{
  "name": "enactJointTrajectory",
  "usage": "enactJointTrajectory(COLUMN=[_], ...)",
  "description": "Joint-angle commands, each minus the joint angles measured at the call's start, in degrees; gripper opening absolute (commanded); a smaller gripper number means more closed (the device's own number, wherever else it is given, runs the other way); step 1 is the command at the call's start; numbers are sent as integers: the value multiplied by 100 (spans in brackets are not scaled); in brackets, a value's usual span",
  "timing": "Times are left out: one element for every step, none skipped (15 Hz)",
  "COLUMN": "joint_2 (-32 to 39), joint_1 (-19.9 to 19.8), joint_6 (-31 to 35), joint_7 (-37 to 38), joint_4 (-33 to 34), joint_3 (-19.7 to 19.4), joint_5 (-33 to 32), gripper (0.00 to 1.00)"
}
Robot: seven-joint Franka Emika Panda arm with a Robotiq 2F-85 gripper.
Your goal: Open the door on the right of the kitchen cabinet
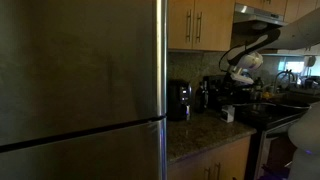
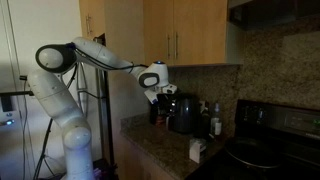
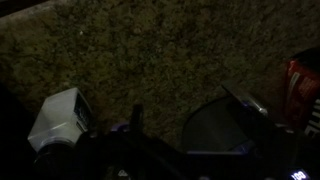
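The kitchen cabinet [image 2: 190,10] is a honey-brown wall cupboard above the worktop, and both of its doors are shut. The door [image 2: 205,32] on the right has its silver bar handle [image 2: 178,45] along its left edge; it also shows in an exterior view [image 1: 216,25]. My gripper [image 2: 160,93] hangs below the cabinet, over the worktop and close to the dark appliance [image 2: 183,113], apart from the door. It also shows in an exterior view [image 1: 238,77]. In the wrist view only dark finger shapes [image 3: 135,125] show, too dark to tell whether they are open or shut.
A large steel fridge door [image 1: 80,70] fills the near left. On the granite worktop [image 3: 150,60] stand a small white box [image 3: 60,122], a dark appliance [image 3: 230,128] and a red can [image 3: 303,78]. A black stove [image 2: 265,150] and a range hood [image 1: 262,12] are to the right.
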Motion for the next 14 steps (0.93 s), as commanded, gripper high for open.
enactJointTrajectory(joint_2=[10,9,10,10,10,10,10,-22,40,149,203,273,345,413], joint_1=[-116,-116,-116,-116,-116,-116,-116,-110,-56,4,66,134,223,334], joint_6=[-17,-17,-17,-17,-17,-17,-17,811,1281,1708,2147,2534,2896,3204], joint_7=[-37,-37,-37,-37,-37,-37,-37,-32,-209,-381,-541,-747,-984,-1264], joint_4=[10,10,10,10,10,9,10,-199,-232,-203,-233,-232,-230,-219], joint_3=[106,106,106,106,106,106,106,148,124,96,71,40,-10,-72], joint_5=[48,48,48,48,48,48,48,134,212,236,271,284,317,364], gripper=[100,100,100,100,100,100,100,100,100,100,100,100,100,100])
